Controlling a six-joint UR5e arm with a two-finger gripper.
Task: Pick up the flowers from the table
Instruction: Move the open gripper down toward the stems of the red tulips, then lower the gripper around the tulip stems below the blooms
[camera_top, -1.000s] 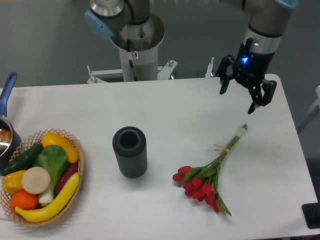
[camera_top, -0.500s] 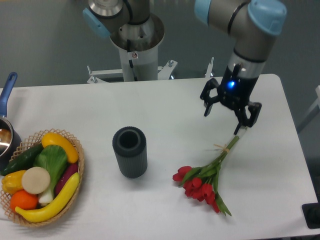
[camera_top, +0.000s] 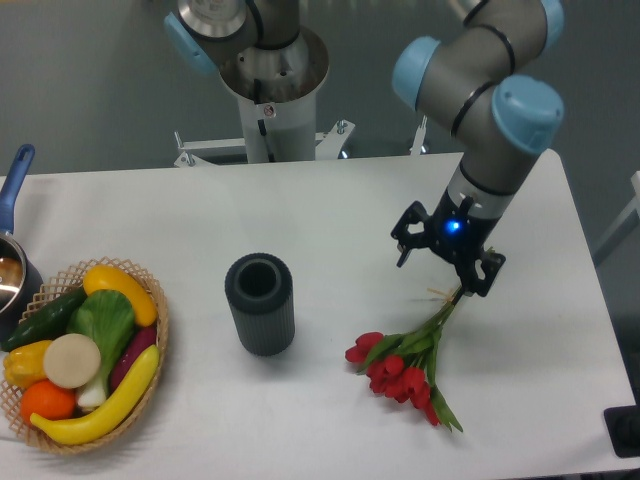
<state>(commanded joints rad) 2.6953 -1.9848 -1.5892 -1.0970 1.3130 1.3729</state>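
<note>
White bench (camera_top: 330, 215) against a grey wall, red flowers (camera_top: 405, 365) lying flat — tool (camera_top: 442, 267) spread open above their stems, dark cylinder (camera_top: 260, 303) nearby.

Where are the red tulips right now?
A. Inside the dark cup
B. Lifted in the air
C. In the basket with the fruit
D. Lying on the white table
D: the flowers lie flat on the table, with the open end effector just above their stems.

I see the flowers (camera_top: 408, 360), a small bunch of red tulips, lying flat on the white table (camera_top: 330, 230) to the right of the dark cylinder (camera_top: 260, 303), blooms nearest me, green stems slanting up and away rightward.
</note>
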